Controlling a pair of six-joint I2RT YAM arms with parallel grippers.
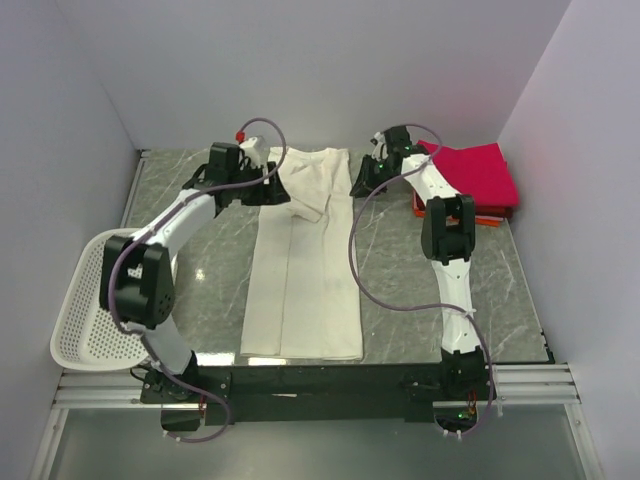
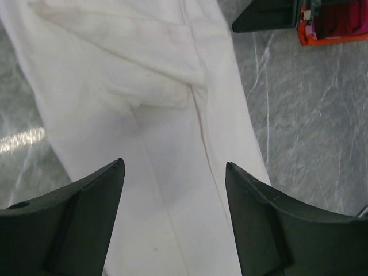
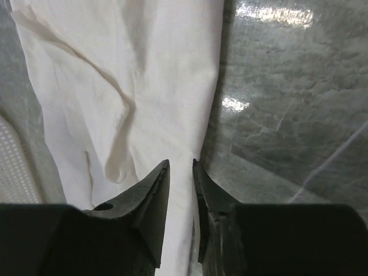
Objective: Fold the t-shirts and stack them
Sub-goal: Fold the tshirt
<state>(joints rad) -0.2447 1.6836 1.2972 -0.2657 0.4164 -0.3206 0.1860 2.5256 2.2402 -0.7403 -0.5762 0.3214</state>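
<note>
Right wrist view is showing your right gripper (image 3: 180,162) nearly closed at the edge of the cream-white t-shirt (image 1: 300,260), lying lengthwise on the table (image 1: 210,250); pinching cloth or not, you cannot tell. Your left gripper (image 2: 172,167) is hanging open, so lifting is risking a skewed fold.

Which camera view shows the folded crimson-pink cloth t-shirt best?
The top external view: the folded crimson-pink cloth t-shirt lies almost whole at the table's far right. The left wrist view shows only a corner; the right wrist view shows none of it.
</note>
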